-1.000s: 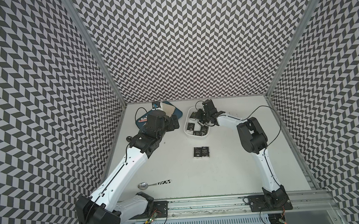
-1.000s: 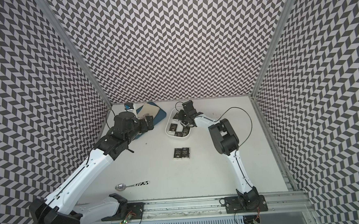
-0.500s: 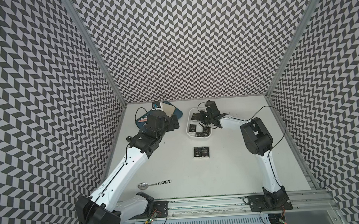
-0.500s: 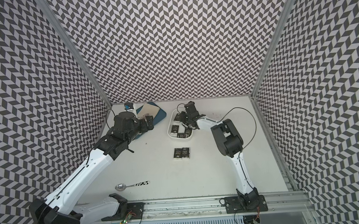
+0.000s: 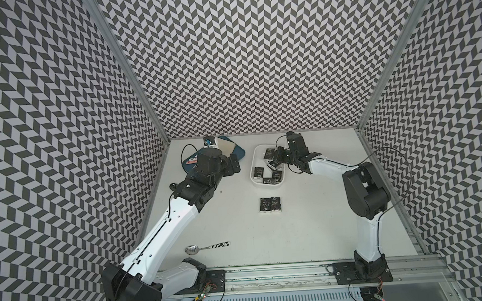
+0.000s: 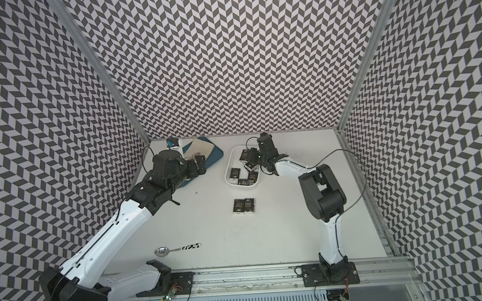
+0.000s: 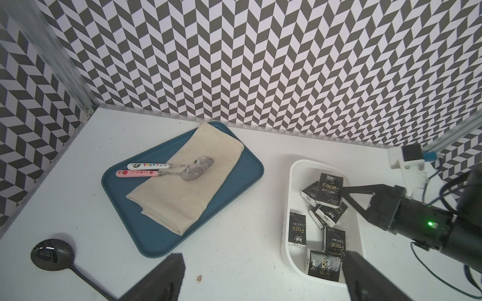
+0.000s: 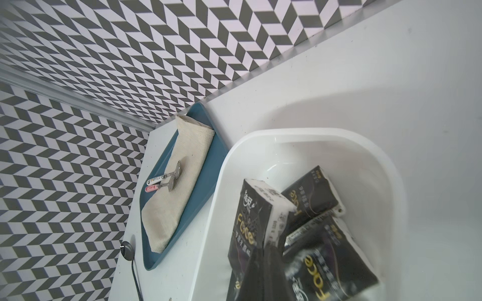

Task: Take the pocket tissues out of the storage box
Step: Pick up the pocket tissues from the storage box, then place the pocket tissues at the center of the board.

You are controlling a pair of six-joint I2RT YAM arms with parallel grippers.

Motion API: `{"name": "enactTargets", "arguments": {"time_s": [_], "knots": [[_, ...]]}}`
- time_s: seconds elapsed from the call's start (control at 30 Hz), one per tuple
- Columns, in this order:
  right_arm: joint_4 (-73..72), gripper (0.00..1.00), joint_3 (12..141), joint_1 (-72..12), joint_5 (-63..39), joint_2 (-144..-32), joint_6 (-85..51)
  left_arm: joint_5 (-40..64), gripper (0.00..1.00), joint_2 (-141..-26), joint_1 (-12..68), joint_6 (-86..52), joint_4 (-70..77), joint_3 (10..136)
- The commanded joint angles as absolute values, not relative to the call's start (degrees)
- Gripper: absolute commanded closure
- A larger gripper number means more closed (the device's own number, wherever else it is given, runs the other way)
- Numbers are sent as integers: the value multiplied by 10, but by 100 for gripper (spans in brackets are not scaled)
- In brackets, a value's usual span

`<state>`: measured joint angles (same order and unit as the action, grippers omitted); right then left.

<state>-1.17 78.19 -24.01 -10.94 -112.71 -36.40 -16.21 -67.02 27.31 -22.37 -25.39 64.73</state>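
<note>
Small flat black pocket tissues (image 7: 296, 228), with gold "Face" print and white ends. Lie mostly inside the white box (image 7: 305, 173), pointing this way and that, some leaning on each other. Box at the far middle of the table, just right of a blue tray (image 7: 156, 234). Two more packets (image 5: 270, 204) out on the table, side by side and touching, nearer than the box.

One lifted packet (image 7: 329, 191) in the far half of the box, tipped up on its edge above the others. Sits right at the tips of the right gripper (image 7: 343, 189), which reaches in over the right side of the box. Looks big and close from the right wrist, with the dark fingertips (image 8: 263, 260) pressed against its side.

Jaws squeezed nearly all the way together, pinching that one packet. Touching no other packet, as far as can be seen.

Left gripper (image 7: 264, 256) up above the table, near the tray and the near end of the box. Jaws spread wide apart, nothing between them, well away from the packets.
</note>
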Motion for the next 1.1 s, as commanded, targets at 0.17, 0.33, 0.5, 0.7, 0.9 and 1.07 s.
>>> {"name": "enactTargets", "arguments": {"time_s": [0.17, 0.33, 0.5, 0.7, 0.9, 1.07], "knots": [[20, 100, 629, -199, -122, -935, -309, -151, 1, -670, 268, -220, -239, 664], [58, 100, 548, -185, -123, -848, -291, -142, 1, -674, 267, -217, -233, 668], [58, 100, 445, -185, -159, -803, -289, -135, 1, -677, 266, -218, -229, 670], [38, 100, 361, -201, -186, -779, -287, -124, 1, -681, 267, -223, -227, 677], [37, 100, 336, -243, -190, -787, -281, -122, 1, -678, 267, -223, -231, 675], [17, 100, 317, -252, -198, -790, -282, -124, 1, -674, 267, -234, -235, 676]]}}
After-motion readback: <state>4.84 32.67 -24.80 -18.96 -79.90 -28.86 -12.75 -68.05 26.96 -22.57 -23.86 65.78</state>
